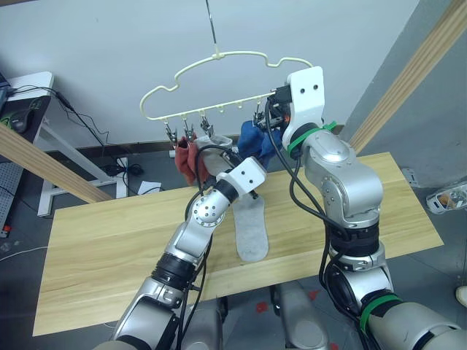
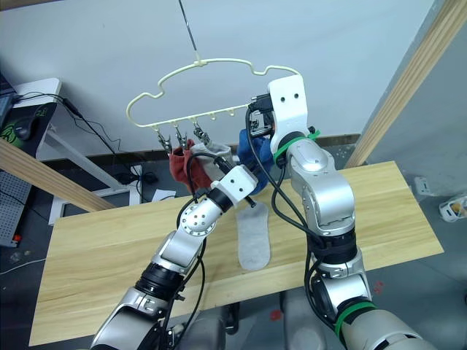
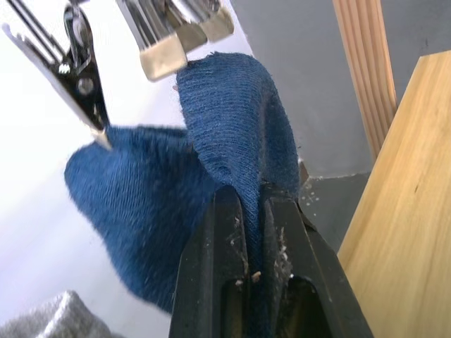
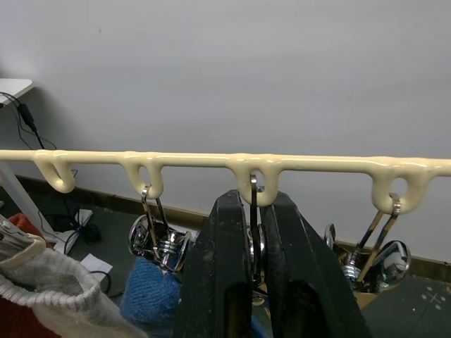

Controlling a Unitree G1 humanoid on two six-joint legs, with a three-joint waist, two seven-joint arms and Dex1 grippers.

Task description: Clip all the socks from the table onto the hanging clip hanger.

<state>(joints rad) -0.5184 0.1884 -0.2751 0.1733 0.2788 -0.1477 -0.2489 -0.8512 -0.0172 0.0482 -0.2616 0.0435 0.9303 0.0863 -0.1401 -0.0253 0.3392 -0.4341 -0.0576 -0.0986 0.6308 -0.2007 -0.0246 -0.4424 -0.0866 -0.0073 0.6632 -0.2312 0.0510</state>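
Note:
The pale yellow clip hanger (image 1: 219,62) hangs from a metal hook above the table (image 1: 109,248). A rust red sock (image 1: 182,162), a light grey sock (image 1: 215,144) and a blue sock (image 3: 134,204) hang from its clips. My left gripper (image 3: 248,201) is shut on the blue sock (image 3: 232,105), whose edge it holds just under an open silver clip (image 3: 165,60). My right gripper (image 4: 255,204) is raised at the hanger's bar (image 4: 317,163), shut on a silver clip (image 4: 254,186). One light grey sock (image 1: 252,230) lies flat on the table between my arms.
Wooden beams slant past on the left (image 1: 44,164) and on the right (image 1: 416,73). A white desk (image 1: 33,84) with cables stands at the far left against the wall. Bare tabletop stretches to both sides of the lying sock.

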